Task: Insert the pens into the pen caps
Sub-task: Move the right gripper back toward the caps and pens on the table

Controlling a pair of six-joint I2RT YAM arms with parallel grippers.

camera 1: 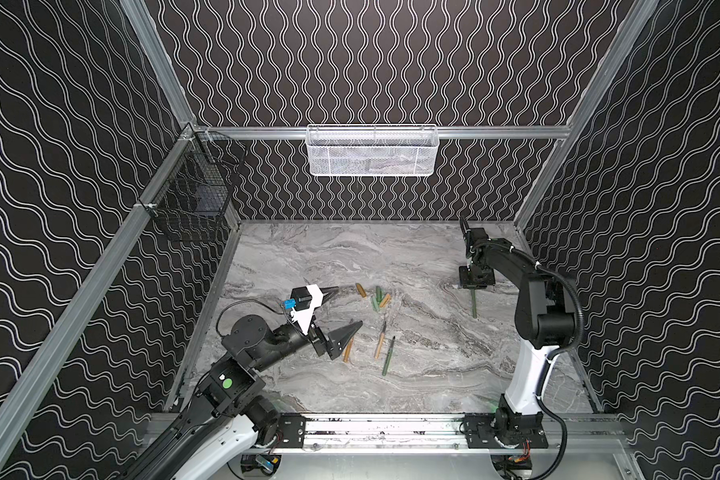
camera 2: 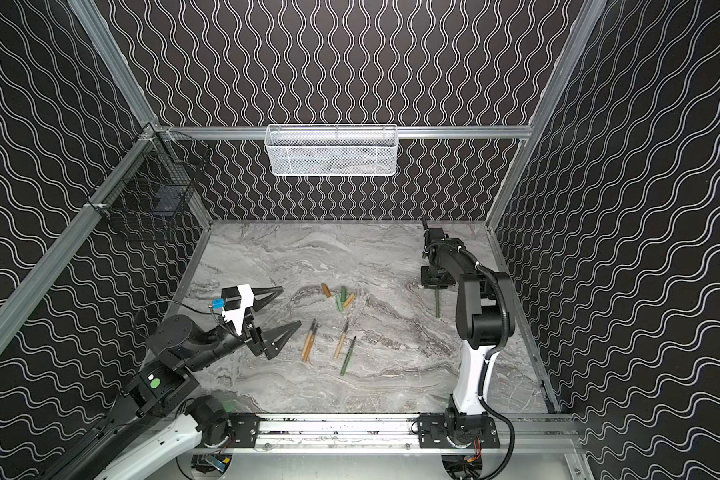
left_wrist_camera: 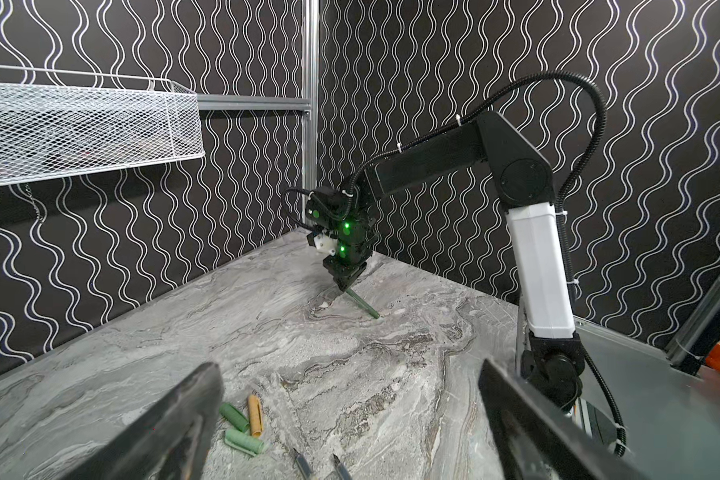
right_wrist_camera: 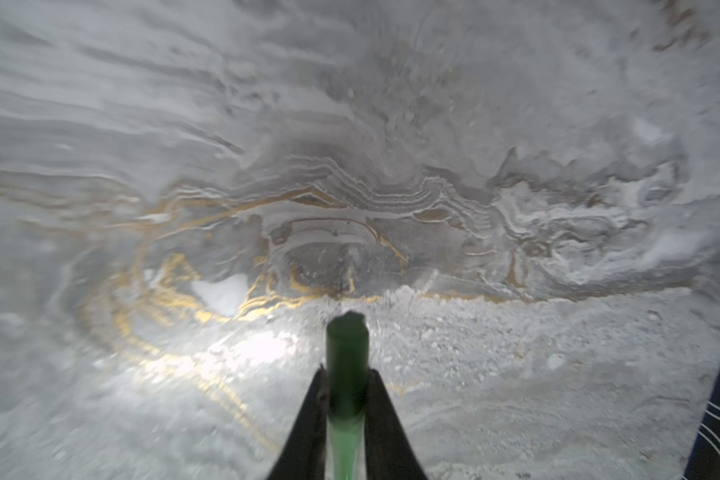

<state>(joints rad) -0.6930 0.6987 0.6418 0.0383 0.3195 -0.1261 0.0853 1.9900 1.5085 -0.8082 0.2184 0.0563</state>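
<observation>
The right gripper [right_wrist_camera: 347, 370], well to the right of the pen caps [camera 1: 376, 298], has its jaws closed on a green pen [camera 1: 474, 304] (tilted, lower end on the marble table [camera 1: 412, 374]). The left gripper [camera 1: 349, 305] hangs just left of the caps, spread wide and empty. In a top view its nearer finger hides part of two tan pens [camera 1: 348, 351]. A third tan pen [camera 2: 341, 341] and another green pen [camera 2: 348, 358] lie on the camera's side of the caps.

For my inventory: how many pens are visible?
5. Two tan-orange pens lie together near the left gripper; a third tan-orange pen and a green pen lie mid-table; the right gripper holds the other green pen. None seems hidden.
</observation>
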